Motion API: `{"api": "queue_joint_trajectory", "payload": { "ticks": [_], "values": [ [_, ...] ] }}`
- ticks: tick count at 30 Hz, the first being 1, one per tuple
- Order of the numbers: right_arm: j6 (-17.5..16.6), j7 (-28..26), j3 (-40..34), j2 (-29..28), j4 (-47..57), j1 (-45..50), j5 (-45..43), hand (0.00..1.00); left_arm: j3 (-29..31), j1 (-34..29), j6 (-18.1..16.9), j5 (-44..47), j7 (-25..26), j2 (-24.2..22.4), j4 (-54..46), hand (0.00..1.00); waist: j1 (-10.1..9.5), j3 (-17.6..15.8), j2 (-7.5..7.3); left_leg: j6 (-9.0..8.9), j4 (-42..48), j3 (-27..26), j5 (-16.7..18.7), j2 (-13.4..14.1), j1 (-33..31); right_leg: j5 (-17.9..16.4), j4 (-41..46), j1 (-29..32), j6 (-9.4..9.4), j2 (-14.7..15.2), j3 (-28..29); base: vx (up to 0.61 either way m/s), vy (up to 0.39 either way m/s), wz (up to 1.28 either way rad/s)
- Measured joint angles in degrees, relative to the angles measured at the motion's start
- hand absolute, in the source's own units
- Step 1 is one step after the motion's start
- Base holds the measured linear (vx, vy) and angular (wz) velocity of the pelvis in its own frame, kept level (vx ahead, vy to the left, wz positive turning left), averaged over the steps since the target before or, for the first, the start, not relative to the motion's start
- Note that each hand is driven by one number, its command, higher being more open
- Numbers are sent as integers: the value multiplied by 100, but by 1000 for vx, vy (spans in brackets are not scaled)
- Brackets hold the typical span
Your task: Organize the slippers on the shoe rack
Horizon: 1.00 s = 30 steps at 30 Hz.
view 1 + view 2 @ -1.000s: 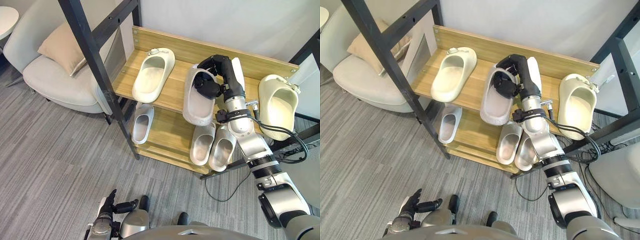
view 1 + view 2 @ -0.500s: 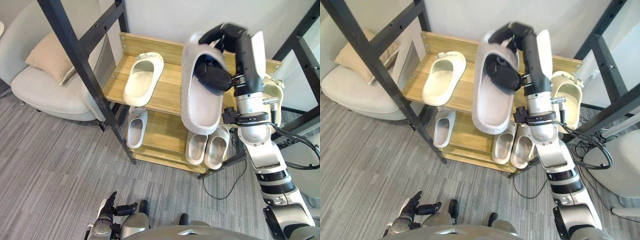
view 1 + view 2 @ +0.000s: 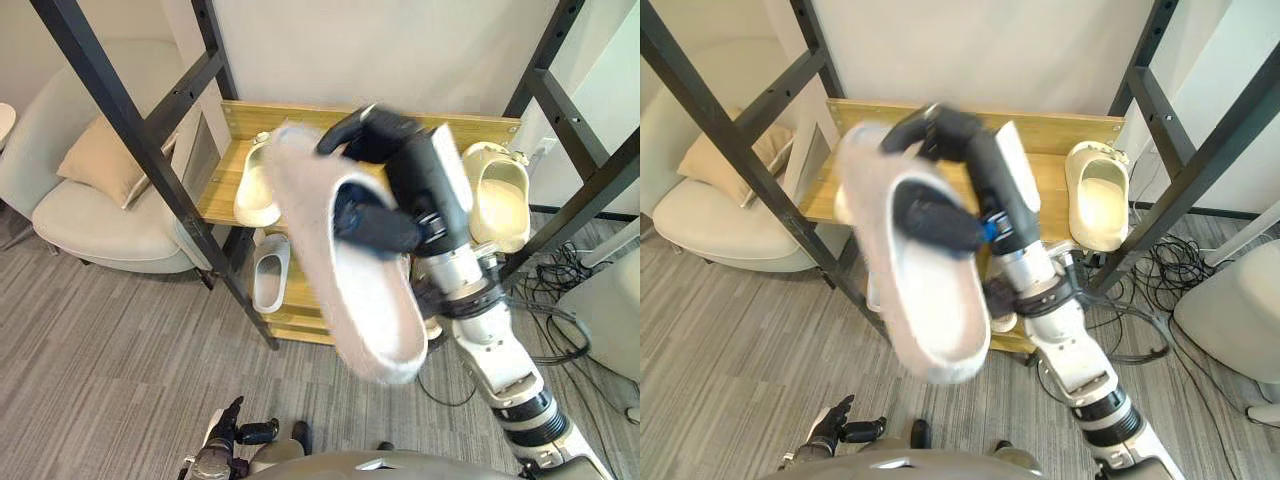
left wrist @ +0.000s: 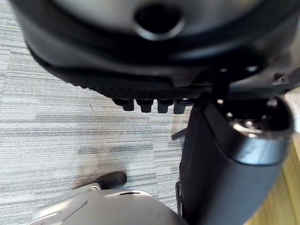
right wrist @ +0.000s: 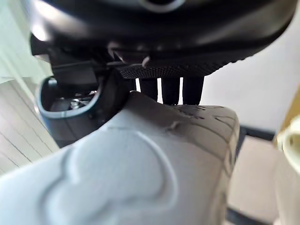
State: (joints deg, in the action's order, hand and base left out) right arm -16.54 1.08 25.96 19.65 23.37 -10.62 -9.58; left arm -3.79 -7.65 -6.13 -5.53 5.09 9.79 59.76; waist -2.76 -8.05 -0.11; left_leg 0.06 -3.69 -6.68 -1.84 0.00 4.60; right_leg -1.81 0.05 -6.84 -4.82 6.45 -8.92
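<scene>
Grey-white slipper point(image 3: 350, 280) fills mid-frame in the left eye view, lifted in front of the shoe rack point(image 3: 290, 112), your right hand point(image 3: 405, 165) curled round its rim. Right eye view: its far end droops toward lower centre, so you risk it slipping from that one-sided hold. Left wrist view: left hand point(image 4: 150, 105) relaxed and empty above carpet point(image 4: 70, 117). Right wrist view: fingers point(image 5: 171, 86) hooked over the slipper's edge.

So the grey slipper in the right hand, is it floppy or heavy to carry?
Probably stiff: the grey slipper holds its shape though the right hand grips only one end. Likely light, being held aloft one-handed. Its embossed surface should resist slipping.
</scene>
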Motion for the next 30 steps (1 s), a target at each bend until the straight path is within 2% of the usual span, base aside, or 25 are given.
{"api": "queue_joint_trajectory", "payload": {
  "ticks": [2, 7, 10, 11, 13, 15, 16, 20, 22, 25, 30],
  "values": [
    [23, -437, 514, -7, -281, 39, -359, 0, -33, -1, 0, -4, -1, 17, 22, 100, -5, 46, -14, 0, -17, -11, -7, -3, 17, -1, 0, -4, 0, -2, 8, 0, 0, 0],
    [221, -936, 1164, 77, -968, 35, -671, 0, -114, 10, -6, -8, -5, 52, 51, 100, -28, 84, -27, 14, -47, -11, -21, -6, 7, -7, 22, 22, -1, 13, 7, 0, 0, 0],
    [332, -1106, 1524, 251, -1320, 16, -704, 0, -276, 118, -23, -9, -11, 101, 55, 100, -81, 69, -17, 27, 120, -5, 0, -2, -234, -35, 180, 246, 12, 37, 6, -47, 3, 3],
    [381, -1135, 1626, 314, -1425, -14, -704, 0, -278, 218, -22, -10, -15, 96, 69, 100, -111, 20, -9, 37, 337, 12, 73, 2, -413, -55, 307, 382, 21, 48, 0, -74, 6, 14],
    [475, -1209, 1872, 452, -1882, -447, -666, 0, -277, 615, -151, 2, -13, 105, 22, 100, -174, -446, 100, 56, 1757, 146, 607, 132, -1303, -352, 1144, 930, 54, 53, -68, -163, 1, 23],
    [494, -1208, 1917, 537, -2062, -765, -549, 0, -278, 870, -223, 31, -5, 91, -11, 100, -224, -643, 178, 51, 2476, 235, 849, 229, -1869, -598, 1792, 1410, 65, 54, -99, -193, -11, 20],
    [506, -1154, 1910, 607, -2134, -975, -307, 0, -278, 1015, -267, 94, -2, 83, -95, 100, -253, -845, 191, 42, 2919, 300, 987, 263, -2221, -812, 2297, 1781, 71, 96, -139, -288, -24, 21],
    [504, -1005, 1839, 883, -2192, -1099, 299, 0, -256, 1166, -420, 409, -17, 110, -481, 100, -311, -1224, 202, -6, 3923, 494, 1324, 263, -3192, -1330, 3495, 2700, 130, 252, -260, -242, -28, 24],
    [504, -915, 1754, 977, -2192, -1101, 520, 0, -251, 1203, -469, 555, -16, 111, -617, 100, -314, -1330, 224, -4, 4205, 559, 1381, 247, -3515, -1445, 3823, 2998, 146, 325, -321, -137, -5, 17],
    [504, -607, 1290, 1109, -2196, -1138, 1085, 0, -142, 1284, -569, 967, -34, 106, -910, 100, -354, -1578, 231, -24, 5051, 656, 1670, 264, -4230, -1808, 4713, 3671, 192, 461, -347, -91, -7, 12],
    [502, 0, 595, 1205, -2211, -1498, 1514, 0, 21, 1276, -771, 1194, -138, 81, -1296, 100, -388, -1627, 251, 50, 6104, 734, 2052, 371, -5185, -2205, 5750, 4535, 194, 542, -394, -28, -7, -5]
  ]
}}
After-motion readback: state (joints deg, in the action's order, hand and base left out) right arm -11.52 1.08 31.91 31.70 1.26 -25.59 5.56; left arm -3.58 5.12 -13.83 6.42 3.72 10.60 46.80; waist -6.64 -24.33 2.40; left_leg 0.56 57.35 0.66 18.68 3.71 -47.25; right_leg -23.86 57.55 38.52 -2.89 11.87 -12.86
